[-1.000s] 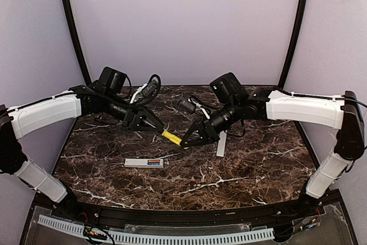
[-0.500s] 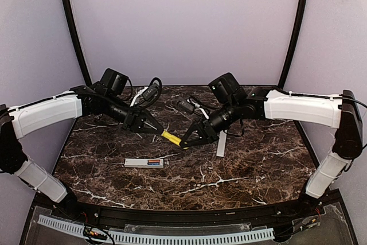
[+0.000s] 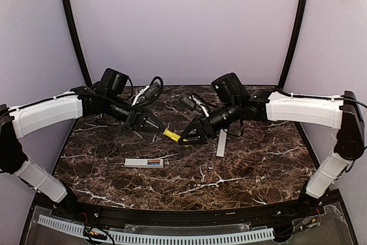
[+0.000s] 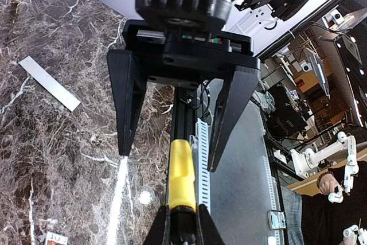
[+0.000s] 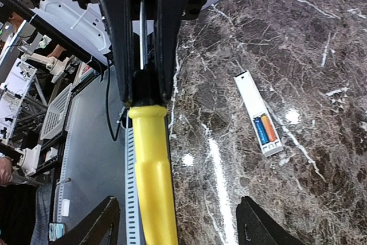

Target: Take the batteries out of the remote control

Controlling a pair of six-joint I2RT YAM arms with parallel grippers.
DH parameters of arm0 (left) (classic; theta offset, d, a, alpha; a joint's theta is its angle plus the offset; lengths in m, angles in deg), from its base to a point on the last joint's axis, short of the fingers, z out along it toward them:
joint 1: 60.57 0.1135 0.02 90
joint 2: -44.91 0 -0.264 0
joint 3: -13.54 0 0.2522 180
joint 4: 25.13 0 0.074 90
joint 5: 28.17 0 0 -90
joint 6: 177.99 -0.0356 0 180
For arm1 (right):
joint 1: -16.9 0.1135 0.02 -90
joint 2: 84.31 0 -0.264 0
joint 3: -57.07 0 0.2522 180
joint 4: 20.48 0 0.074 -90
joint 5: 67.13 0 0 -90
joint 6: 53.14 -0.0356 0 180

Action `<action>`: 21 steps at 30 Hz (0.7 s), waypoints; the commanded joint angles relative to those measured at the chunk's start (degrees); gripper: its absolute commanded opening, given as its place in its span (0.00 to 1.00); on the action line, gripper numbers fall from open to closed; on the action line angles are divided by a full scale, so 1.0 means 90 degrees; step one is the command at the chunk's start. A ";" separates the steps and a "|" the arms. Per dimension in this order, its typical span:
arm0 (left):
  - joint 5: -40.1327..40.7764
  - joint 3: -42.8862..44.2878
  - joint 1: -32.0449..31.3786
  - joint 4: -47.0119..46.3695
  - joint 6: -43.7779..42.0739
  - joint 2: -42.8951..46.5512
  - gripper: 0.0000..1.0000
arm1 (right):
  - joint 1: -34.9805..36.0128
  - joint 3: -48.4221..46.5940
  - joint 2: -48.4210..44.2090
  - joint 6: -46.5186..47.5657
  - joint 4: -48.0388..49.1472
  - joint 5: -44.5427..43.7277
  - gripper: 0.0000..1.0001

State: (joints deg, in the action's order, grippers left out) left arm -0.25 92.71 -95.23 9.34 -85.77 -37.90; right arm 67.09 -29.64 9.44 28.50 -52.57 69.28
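On the left, our left arm point(image 3: 46, 113) is stretching in over the dark marbled desk point(image 3: 258, 170). Our left jaws are pressing fully together on the dark metal end of the yellow-handled screwdriver point(image 3: 171, 136), just past its handle. In the left wrist view we are looking along that yellow handle point(image 4: 182, 170) as it is pointing away toward the other arm. Nearer the front edge, well apart from both arms, the remote control point(image 3: 144, 163) is lying flat on the desk with its open back facing up. The batteries point(image 5: 264, 130) are sitting side by side in the compartment at one end of it, the blue cell point(image 5: 259, 132) touching the orange-red cell point(image 5: 268, 127). Moving right, our right jaws are standing wide open, one on each side of the yellow handle with a gap showing on both sides, so they are gripping nothing. Just right of them the flat white back cover point(image 3: 221, 143) is lying on the desk by itself, apart from the remote control, and beyond it our right arm point(image 3: 304, 110) is reaching in from the right side.
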 commanded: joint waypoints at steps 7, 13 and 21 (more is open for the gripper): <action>0.0665 -0.0426 -0.0017 -0.1570 0.1671 0.0169 0.00 | -0.0166 0.1422 -0.0941 -0.1930 0.3164 -0.1063 0.82; 0.0820 -0.0669 -0.0017 -0.2830 0.2875 0.0152 0.00 | -0.0167 0.2008 -0.0982 -0.2726 0.4500 -0.1268 0.85; 0.0662 -0.0927 -0.0017 -0.4407 0.4345 0.0047 0.00 | -0.0163 0.2255 -0.0970 -0.3275 0.5601 -0.1334 0.86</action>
State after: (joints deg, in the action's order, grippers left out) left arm 6.39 85.63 -95.23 -21.26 -54.40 -37.90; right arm 65.91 -10.76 1.09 3.14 -11.65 58.53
